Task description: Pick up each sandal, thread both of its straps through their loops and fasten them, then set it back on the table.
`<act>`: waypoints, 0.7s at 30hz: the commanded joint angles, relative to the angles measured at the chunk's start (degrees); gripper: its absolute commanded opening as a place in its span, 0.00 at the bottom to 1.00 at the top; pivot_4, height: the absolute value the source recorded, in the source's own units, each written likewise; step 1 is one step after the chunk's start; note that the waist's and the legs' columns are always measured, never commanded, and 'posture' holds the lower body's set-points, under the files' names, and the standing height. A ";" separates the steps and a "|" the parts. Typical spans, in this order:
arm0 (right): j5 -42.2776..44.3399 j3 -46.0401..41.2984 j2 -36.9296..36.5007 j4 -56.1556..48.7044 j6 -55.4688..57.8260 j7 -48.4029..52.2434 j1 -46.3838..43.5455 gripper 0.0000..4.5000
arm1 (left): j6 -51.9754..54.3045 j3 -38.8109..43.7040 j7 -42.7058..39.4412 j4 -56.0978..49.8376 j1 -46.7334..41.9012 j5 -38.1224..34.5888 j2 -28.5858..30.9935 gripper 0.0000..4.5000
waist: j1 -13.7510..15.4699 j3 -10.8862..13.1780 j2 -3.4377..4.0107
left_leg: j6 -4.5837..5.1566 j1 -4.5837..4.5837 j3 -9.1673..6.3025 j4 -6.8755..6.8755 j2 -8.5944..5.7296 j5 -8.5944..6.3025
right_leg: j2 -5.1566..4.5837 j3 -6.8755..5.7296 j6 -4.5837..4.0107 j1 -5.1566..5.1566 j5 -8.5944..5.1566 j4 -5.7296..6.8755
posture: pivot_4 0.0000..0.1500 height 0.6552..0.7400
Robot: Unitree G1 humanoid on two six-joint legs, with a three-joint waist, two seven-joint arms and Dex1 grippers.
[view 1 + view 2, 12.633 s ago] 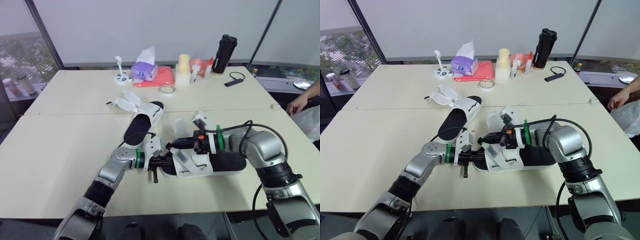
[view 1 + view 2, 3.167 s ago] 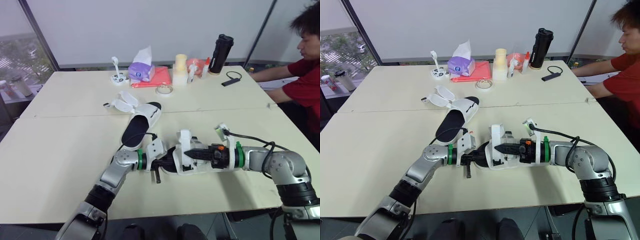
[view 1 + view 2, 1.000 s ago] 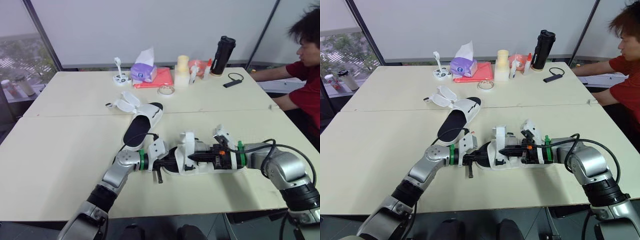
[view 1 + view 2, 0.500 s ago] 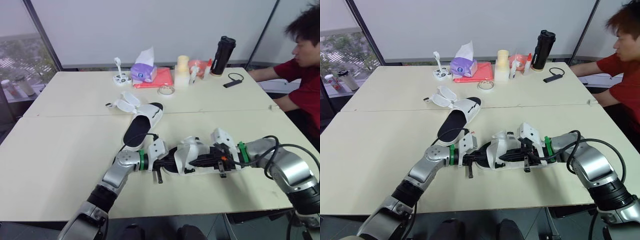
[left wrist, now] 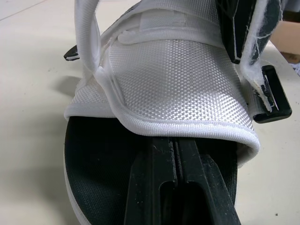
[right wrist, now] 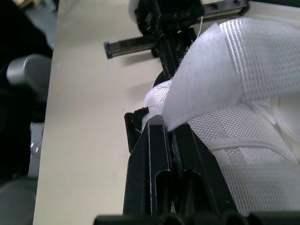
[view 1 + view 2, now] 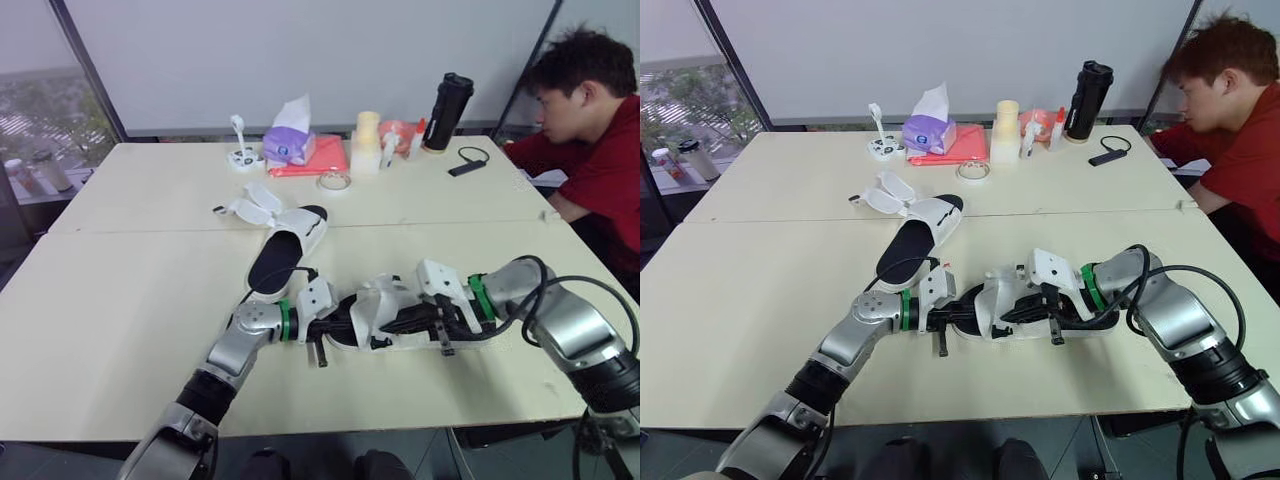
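One sandal [image 7: 400, 322], white mesh upper on a black sole, lies on the table [image 7: 130, 300] near the front edge. My left gripper [image 5: 174, 143] is shut on its black sole at the toe end, below the mesh upper [image 5: 173, 79]. My right gripper [image 6: 168, 129] is shut on a white strap [image 6: 220, 79] of the same sandal, over its middle. In the eye views the left gripper [image 7: 325, 327] and right gripper [image 7: 388, 322] meet at this sandal. A second sandal [image 7: 287, 245] lies further back, its straps [image 7: 250, 205] spread open.
A tissue box [image 7: 288, 140], red cloth [image 7: 322, 155], tape roll [image 7: 333, 180], cream cup [image 7: 367, 135] and black bottle [image 7: 448, 108] stand along the far edge. A person in red [image 7: 590, 150] sits at the right side. A black buckle [image 5: 274, 101] hangs beside the sandal.
My right wrist has turned and shifted a little left with the strap. The person at the right has leaned further into view. The left arm has kept still.
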 commanded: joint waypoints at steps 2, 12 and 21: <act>-3.19 2.49 -1.75 3.29 -1.62 3.93 -0.83 0.01 | 1.23 -0.64 1.44 2.73 1.28 1.98 0.16 0.00 | 0.01 0.00 0.00 | 0.00 0.00 0.00 0.00 -0.01 0.00 | -0.04 0.00 0.00 0.01 0.00 -0.04 | 1.00 1.00; -8.34 6.44 -1.13 7.43 -8.63 9.04 -6.57 0.01 | 1.22 -0.71 2.00 2.45 1.70 1.92 -0.20 0.00 | 0.01 0.00 0.00 | 0.00 -0.01 -0.01 0.05 -0.10 0.00 | -0.23 0.01 0.02 0.03 0.01 -0.06 | 1.00 1.00; -14.67 9.96 0.54 6.25 -16.90 10.04 -8.57 0.01 | 1.67 -0.42 3.01 1.77 2.59 1.58 -0.89 0.00 | -0.03 -0.02 -0.01 | -0.01 0.02 -0.02 0.04 -0.14 0.00 | -0.24 0.00 0.03 0.06 0.02 -0.06 | 1.00 1.00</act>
